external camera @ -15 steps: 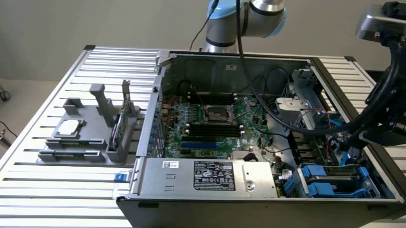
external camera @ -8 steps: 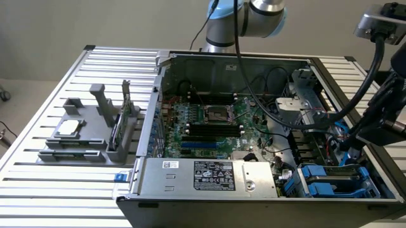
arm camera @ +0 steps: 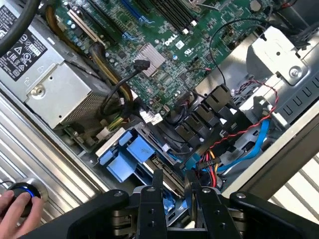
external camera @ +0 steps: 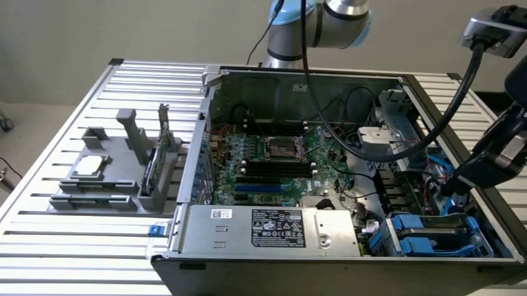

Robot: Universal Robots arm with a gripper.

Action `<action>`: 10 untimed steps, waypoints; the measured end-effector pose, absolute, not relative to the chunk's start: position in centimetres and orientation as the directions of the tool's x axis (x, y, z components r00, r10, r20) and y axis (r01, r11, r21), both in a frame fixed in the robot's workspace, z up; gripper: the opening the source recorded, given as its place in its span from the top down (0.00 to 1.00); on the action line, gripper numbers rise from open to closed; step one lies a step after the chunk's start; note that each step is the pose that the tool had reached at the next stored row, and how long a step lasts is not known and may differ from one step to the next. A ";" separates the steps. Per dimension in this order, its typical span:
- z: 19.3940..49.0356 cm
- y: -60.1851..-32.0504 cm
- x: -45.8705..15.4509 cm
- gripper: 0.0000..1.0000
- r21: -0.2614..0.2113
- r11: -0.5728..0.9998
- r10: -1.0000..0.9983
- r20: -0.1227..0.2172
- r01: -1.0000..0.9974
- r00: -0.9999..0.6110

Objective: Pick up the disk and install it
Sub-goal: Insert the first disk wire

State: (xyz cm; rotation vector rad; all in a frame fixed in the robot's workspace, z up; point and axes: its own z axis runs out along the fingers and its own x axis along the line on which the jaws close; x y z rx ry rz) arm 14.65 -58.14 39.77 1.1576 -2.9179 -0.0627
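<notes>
The disk point(external camera: 428, 229) lies flat in the drive bay at the near corner of the open computer case, on the exterior view's right. It is silver-grey metal framed by a blue plastic carrier. In the wrist view the disk point(arm camera: 130, 155) shows its blue carrier beside the power supply, and one end of it runs under my gripper point(arm camera: 173, 177). In the exterior view my gripper point(external camera: 453, 192) reaches down into the case just above the far end of the disk. I cannot make out whether it touches the disk.
The case point(external camera: 329, 262) stands open on a slatted metal table point(external camera: 82, 246). A power supply point(external camera: 272, 229) sits beside the bay, with red and blue cables point(arm camera: 249, 132) close to it. A grey fixture point(external camera: 107, 179) holds a chip and a green card. A hand point(arm camera: 12, 216) rests on a lit knob.
</notes>
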 end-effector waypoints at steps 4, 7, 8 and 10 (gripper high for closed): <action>39.6 -58.1 14.7 0.69 0.038 0.773 -0.634 -0.013 -0.634 -0.773; 39.5 -58.1 14.7 0.69 0.038 0.805 -0.592 -0.013 -0.592 -0.806; 39.5 -58.1 14.7 0.69 0.038 0.815 -0.578 -0.013 -0.578 -0.816; 39.4 -58.1 14.7 0.69 0.038 0.835 -0.549 -0.013 -0.549 -0.836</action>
